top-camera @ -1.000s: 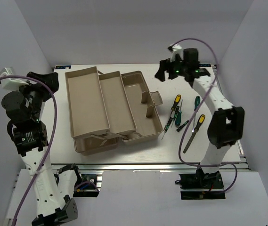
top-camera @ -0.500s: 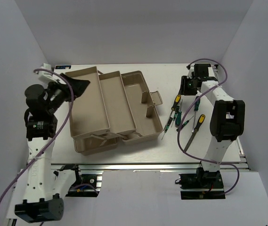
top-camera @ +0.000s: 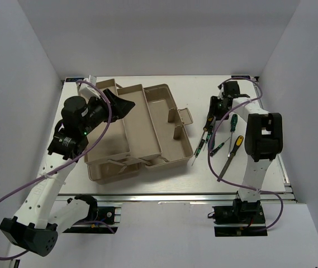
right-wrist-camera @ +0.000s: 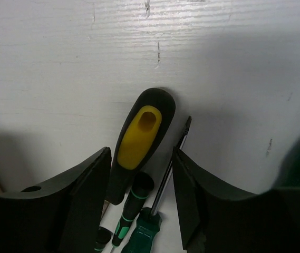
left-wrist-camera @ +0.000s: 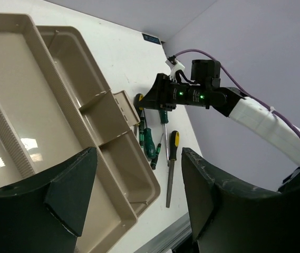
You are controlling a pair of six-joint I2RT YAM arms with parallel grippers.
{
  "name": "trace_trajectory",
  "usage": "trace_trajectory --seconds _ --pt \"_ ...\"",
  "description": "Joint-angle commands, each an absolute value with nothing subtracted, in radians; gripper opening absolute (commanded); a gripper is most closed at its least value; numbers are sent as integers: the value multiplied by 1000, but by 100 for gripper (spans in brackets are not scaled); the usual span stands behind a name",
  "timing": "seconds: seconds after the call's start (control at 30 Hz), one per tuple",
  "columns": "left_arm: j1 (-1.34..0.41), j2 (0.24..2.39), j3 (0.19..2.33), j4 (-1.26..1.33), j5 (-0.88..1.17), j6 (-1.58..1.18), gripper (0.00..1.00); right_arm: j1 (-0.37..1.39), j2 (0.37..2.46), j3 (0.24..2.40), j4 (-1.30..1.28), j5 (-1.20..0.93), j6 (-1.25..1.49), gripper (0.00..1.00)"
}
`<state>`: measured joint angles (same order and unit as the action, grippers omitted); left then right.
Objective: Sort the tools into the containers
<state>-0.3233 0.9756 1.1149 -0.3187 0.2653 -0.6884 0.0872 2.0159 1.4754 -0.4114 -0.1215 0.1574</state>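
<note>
The open beige toolbox [top-camera: 147, 146] lies at mid-table with its trays spread; it also shows in the left wrist view [left-wrist-camera: 60, 100]. The tools lie to its right: a yellow-and-black screwdriver [top-camera: 209, 124], a green screwdriver [top-camera: 232, 121], a yellow-handled file [top-camera: 232, 151] and slim green ones [top-camera: 217, 148]. My right gripper [top-camera: 213, 109] is open and low, its jaws either side of the yellow-and-black handle [right-wrist-camera: 139, 132], not closed on it. My left gripper [top-camera: 119, 103] is open and empty above the toolbox trays. The file [left-wrist-camera: 172, 163] shows between its fingers [left-wrist-camera: 229, 211].
White walls stand close on the left, back and right. The toolbox's small beige handle flap [top-camera: 184, 116] sticks out toward the tools. A green screwdriver's shaft [right-wrist-camera: 173, 168] and a small black-and-green handle [right-wrist-camera: 131, 208] lie right beside the yellow handle. The table's near edge is a metal rail [top-camera: 175, 195].
My left arm has swung from the left wall to above the toolbox. My right gripper has come down from high at the back to the tools on the table.
</note>
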Motion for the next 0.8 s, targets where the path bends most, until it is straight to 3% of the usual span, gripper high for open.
trace_trajectory --seconds 0.0,0.27,0.4,0.77 --pt "-336 966 1158 -333 206 -673 75 106 2023 1492 -379 -98 198 56" --pt "-356 977 1131 -328 193 -695 75 167 2105 1545 -379 -35 250 56" --pt "-371 980 1117 -330 178 -701 75 192 2131 1542 -377 72 308 48" --pt "-440 1045 1101 -295 169 -706 75 178 2138 1673 -364 -35 353 2"
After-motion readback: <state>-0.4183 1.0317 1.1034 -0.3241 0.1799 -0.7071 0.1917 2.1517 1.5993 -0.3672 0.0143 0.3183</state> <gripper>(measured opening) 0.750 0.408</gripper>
